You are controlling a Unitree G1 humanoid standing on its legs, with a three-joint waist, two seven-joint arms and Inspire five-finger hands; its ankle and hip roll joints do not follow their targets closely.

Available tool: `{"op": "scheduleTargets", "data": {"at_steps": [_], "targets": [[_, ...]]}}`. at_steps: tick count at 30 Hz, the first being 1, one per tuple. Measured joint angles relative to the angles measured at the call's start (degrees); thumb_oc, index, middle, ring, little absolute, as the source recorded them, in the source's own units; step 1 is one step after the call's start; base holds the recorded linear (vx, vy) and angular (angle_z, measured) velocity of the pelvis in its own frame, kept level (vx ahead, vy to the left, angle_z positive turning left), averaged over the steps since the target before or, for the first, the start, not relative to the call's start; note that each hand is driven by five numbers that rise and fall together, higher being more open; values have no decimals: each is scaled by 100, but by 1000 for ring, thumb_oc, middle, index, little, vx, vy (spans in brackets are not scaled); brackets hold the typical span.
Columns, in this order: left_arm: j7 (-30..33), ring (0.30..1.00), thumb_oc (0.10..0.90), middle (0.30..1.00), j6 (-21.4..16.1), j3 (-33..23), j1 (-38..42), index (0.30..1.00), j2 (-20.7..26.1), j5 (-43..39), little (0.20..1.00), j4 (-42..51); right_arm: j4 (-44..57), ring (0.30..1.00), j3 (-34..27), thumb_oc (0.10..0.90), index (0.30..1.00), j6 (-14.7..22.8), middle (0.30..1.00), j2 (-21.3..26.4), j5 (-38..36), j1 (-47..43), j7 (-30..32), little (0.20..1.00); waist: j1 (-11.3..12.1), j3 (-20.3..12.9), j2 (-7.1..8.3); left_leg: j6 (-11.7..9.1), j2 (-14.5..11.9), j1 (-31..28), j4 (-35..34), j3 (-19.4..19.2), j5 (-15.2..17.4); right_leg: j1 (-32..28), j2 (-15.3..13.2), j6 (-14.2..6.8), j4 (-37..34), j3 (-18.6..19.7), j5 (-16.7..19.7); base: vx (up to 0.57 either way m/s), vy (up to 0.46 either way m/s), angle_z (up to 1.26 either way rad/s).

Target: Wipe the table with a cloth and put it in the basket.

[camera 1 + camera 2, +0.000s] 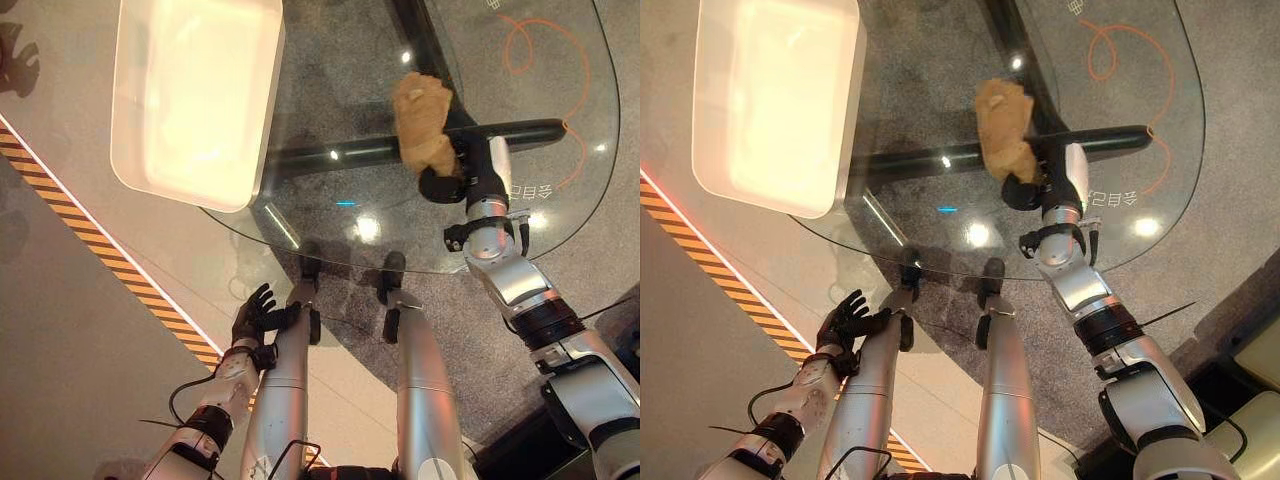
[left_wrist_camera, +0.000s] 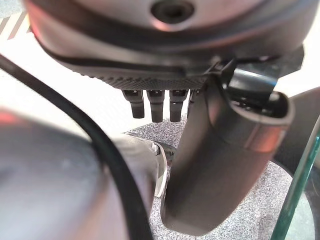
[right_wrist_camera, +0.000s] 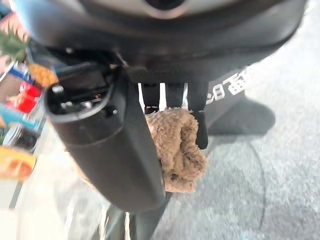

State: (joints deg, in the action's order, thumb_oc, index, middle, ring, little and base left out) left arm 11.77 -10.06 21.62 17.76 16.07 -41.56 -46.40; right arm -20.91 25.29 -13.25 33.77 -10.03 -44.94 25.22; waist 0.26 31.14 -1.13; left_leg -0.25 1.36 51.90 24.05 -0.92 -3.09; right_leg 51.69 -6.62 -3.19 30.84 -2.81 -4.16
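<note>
Tan cloth sits bunched in my right hand over the glass table in the eye views, well apart from the white basket at the far left corner, while my left hand hangs below the table edge with fingers spread and relaxed. My left wrist view shows only straight fingertips past the thumb. My right wrist view has fingers and thumb clamped on the cloth, its far side hidden behind the thumb

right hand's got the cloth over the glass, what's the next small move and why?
Probably carry the cloth left toward the white basket. The right hand already grips it, bunched above the glass table, and the basket sits at the table's left end. The left hand hangs idle.
</note>
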Motion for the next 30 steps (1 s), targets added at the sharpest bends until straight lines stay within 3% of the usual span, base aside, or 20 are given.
{"op": "scheduleTargets", "data": {"at_steps": [11,20,30], "targets": [[-3,900,800,900,-6,-3,0,900,3,75,900,1,114,300,55,100,300,-95,300,51,406,-45,-688,200,-13,0,-2,-28,-7,-3,-13,19,-6,-2,1,4,7,-23,1,0,0,0],[-20,900,800,900,-5,9,2,900,3,81,900,38,601,300,1109,100,300,15,300,92,554,-18,-2045,200,101,1,-6,-56,-5,-3,-24,103,-28,-2,-16,59,88,-132,-40,1,-2,4],[-5,900,800,900,10,13,2,900,34,77,900,34,608,300,1272,100,300,137,300,-32,495,14,-2205,200,132,1,-6,-77,67,2,-51,160,-14,0,-76,84,168,-159,-122,0,-1,4]]}}
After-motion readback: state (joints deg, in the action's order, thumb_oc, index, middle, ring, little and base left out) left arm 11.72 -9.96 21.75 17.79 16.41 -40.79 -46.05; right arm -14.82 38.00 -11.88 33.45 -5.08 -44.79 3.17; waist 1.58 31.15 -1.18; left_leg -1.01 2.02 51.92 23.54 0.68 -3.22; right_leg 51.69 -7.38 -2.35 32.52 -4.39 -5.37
